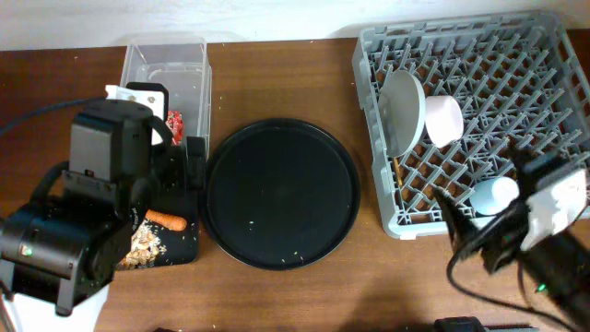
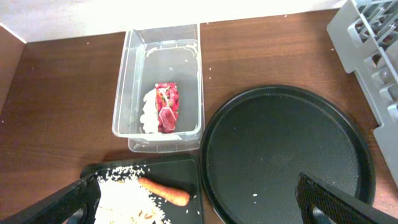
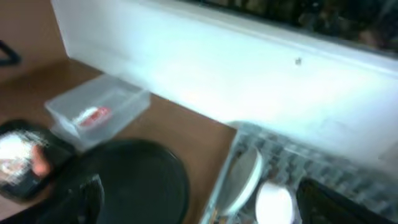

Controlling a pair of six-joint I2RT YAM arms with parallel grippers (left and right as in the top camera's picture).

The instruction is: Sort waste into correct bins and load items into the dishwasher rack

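The clear tub (image 1: pixel 166 69) holds the red wrapper (image 2: pixel 166 107) and the white tissue (image 2: pixel 148 113). The flat black tray (image 1: pixel 180 247) holds the carrot piece (image 2: pixel 163 190) and the beige food scraps (image 2: pixel 124 199). The grey rack (image 1: pixel 479 111) holds the pale dish (image 1: pixel 403 112) on edge and the white cup (image 1: pixel 443 120) beside it. A thin wooden chopstick end (image 1: pixel 396 171) shows below the dish. My left gripper (image 2: pixel 198 190) is open and empty above the flat tray. My right gripper (image 3: pixel 205 199) is open and empty near the rack's front corner (image 1: pixel 475 235). The right wrist view is blurred.
The large round black tray (image 1: pixel 281 192) lies between the flat tray and the rack, with a few crumbs on it. The tub and tray sit close together at the left. A white wall runs along the table's far edge.
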